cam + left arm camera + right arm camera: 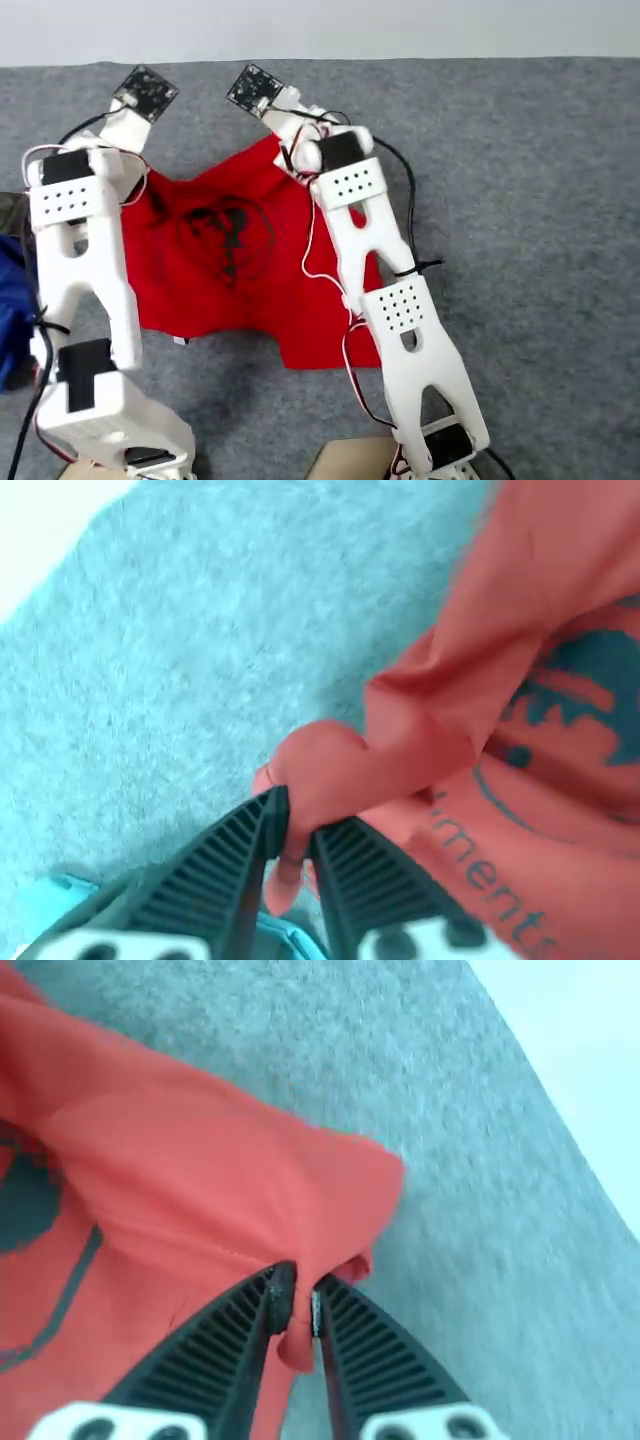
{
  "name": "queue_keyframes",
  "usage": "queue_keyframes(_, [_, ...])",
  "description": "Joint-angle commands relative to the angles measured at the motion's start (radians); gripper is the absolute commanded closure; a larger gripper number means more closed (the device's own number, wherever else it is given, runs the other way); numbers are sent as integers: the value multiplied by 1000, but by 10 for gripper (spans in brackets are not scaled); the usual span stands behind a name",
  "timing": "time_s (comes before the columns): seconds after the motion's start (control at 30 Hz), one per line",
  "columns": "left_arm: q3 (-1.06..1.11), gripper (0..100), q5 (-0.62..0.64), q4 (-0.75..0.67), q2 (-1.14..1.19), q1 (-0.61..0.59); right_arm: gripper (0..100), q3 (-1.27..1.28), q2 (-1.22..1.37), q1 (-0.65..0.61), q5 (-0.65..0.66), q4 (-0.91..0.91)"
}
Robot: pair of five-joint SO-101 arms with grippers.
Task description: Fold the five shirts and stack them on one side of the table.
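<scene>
Pinching the red shirt (230,270) at both of its far corners, your two arms stand along either side of it. Your left gripper (292,828) has its black ribbed fingers (220,880) closed on a bunched fold of cloth at the shirt's left corner. A rounded lump of red fabric bulges just past the fingertips, and a small flap hangs between them. Your right gripper (296,1298) is likewise clamped on the shirt, at its right corner, with a thin tab of cloth caught between the tips. From above, that right corner is drawn into a point under the right arm's wrist, while the left corner is tucked beneath the left arm.

The shirt lies spread on the grey carpeted table (520,200), with a dark round print (225,235) near its middle facing up. Its near edge, toward the arm bases, lies flat but uneven and reaches closer to the bases on the shirt's right. The right arm crosses over the shirt's right portion, and the left arm covers its left edge.

Off the shirt's left side you have a blue cloth (12,300), apart from the shirt. Beyond the shirt's near edge, between the arm bases, sits a flat tan thing (350,462), too cut off to identify.
</scene>
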Motion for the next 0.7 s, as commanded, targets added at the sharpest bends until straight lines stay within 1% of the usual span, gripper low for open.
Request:
queue_keyframes(0.0, [-38, 995, -8, 61, -72, 23, 987, -57, -148, 19, 6, 125])
queue_keyframes(0.13, [-36, 995, -101, 153, -69, 28, 987, -57, -239, 28, 6, 277])
queue_keyframes(0.27, [-36, 995, -161, 227, -69, 23, 987, -57, -314, 48, 6, 369])
queue_keyframes(0.5, [-53, 995, -169, 239, -81, 9, 987, -57, -466, 116, 6, 377])
queue_keyframes(0.67, [-122, 995, -169, 315, -77, 11, 987, -9, -572, 139, 6, 380])
